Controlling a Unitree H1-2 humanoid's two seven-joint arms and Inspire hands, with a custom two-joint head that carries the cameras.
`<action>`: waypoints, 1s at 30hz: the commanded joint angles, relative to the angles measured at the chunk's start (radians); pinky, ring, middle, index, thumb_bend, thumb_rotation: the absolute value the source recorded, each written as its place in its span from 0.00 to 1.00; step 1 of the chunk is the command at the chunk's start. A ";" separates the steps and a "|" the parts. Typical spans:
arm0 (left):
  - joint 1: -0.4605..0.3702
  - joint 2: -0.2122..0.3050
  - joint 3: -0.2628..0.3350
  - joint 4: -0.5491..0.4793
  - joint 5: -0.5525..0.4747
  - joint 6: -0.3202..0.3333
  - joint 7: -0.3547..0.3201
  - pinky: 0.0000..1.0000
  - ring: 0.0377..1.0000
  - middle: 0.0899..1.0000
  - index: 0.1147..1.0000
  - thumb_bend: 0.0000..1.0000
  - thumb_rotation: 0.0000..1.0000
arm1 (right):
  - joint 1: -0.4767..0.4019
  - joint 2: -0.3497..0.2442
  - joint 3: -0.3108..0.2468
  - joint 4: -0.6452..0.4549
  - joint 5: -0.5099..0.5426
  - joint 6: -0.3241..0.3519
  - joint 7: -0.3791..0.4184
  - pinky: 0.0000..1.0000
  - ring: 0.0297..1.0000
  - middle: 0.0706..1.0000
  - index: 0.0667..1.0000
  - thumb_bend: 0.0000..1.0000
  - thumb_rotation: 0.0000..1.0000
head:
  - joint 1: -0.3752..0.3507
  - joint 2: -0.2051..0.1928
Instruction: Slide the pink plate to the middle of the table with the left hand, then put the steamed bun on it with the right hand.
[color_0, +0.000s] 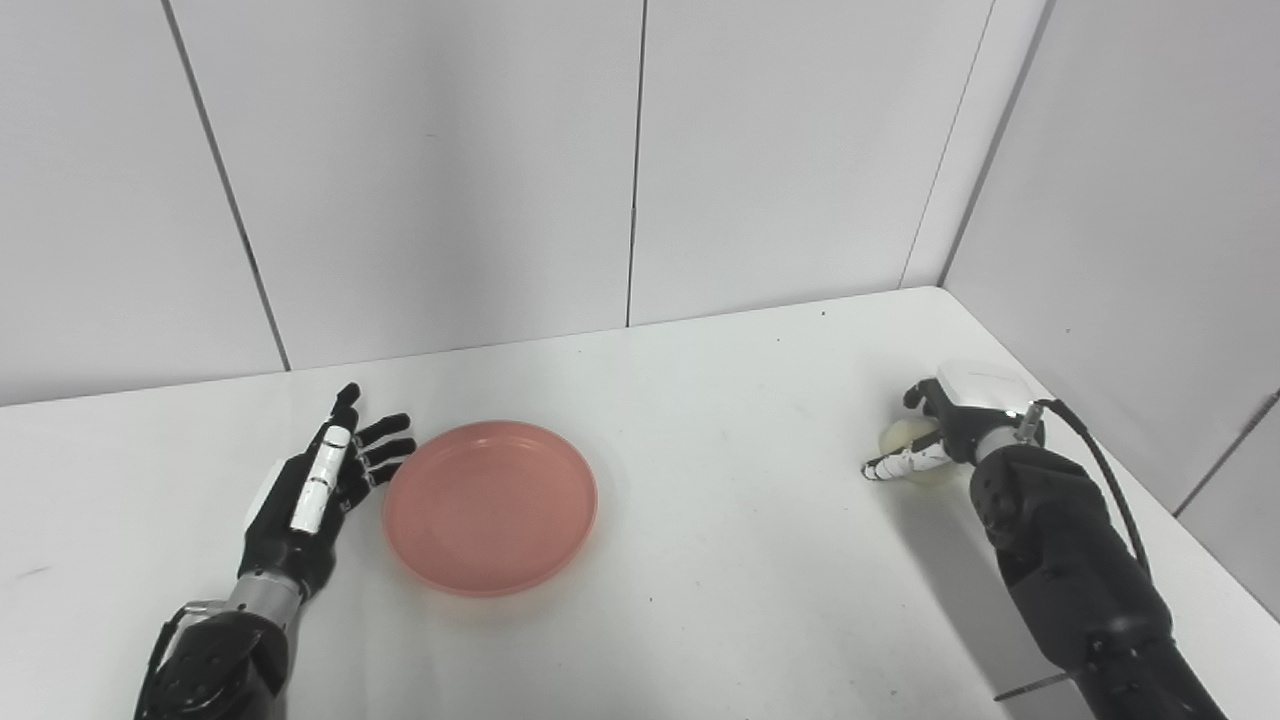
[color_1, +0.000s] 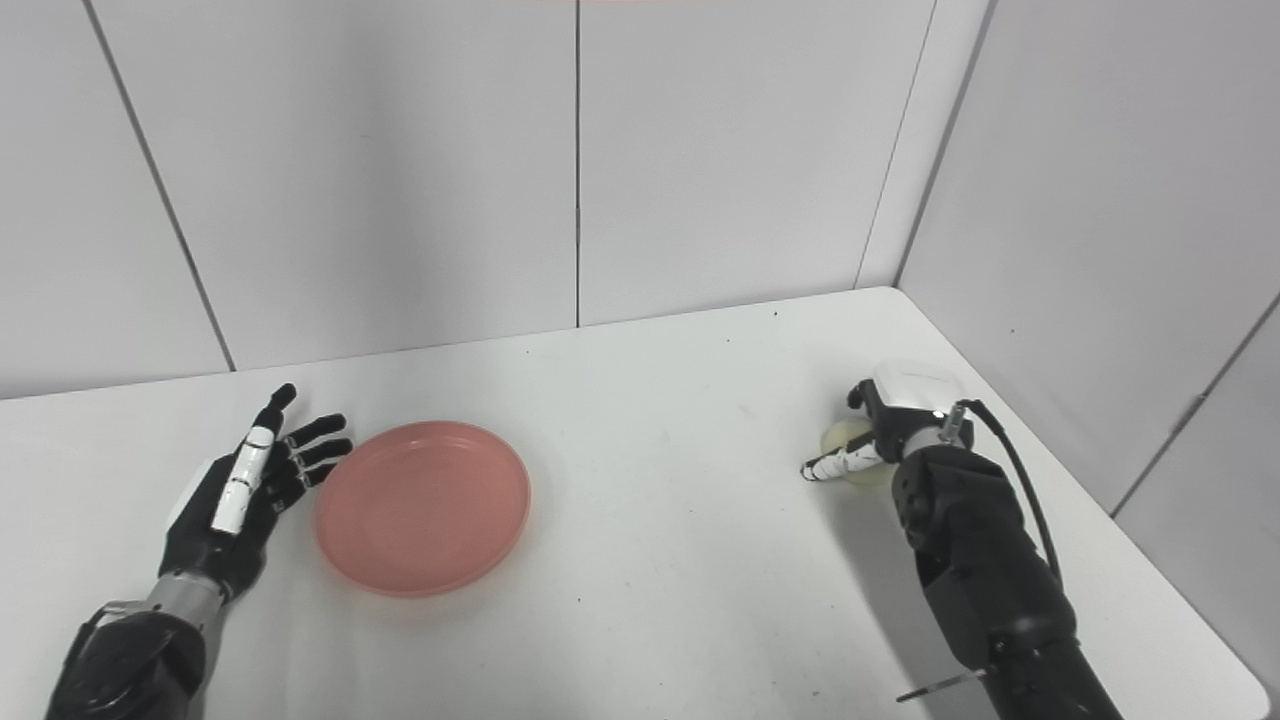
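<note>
The left hand (color_0: 315, 490), nearest the lens, lies with its fingers spread and holds nothing, its fingertips (color_0: 395, 445) just beside the left rim of the plate (color_0: 490, 507), which sits left of the table's (color_0: 700, 560) middle. Across the table, the right hand (color_0: 950, 425) curls over the bun (color_0: 905, 440) near the right edge; whether it grips yet cannot be told. The bun looks soft and light, best cupped gently from the sides; the plate looks rigid and should slide easily.
</note>
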 joint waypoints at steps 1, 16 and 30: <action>0.003 0.007 -0.007 0.001 0.006 0.048 -0.014 0.71 0.74 0.77 1.00 0.60 0.89 | -0.020 -0.021 -0.027 -0.024 -0.013 0.011 0.032 0.20 0.24 0.44 0.63 0.58 0.01 | 0.002 0.003; -0.008 0.012 -0.011 0.023 -0.005 0.053 -0.059 0.69 0.73 0.79 1.00 0.64 0.93 | -0.036 -0.050 -0.036 -0.085 -0.100 0.011 0.291 0.15 0.21 0.43 0.66 0.57 0.00 | 0.003 0.004; -0.022 0.008 -0.013 0.060 0.001 0.046 -0.072 0.68 0.72 0.77 1.00 0.67 0.94 | -0.046 -0.030 -0.023 -0.169 -0.090 0.011 0.242 0.22 0.27 0.43 0.57 0.56 0.00 | 0.011 0.002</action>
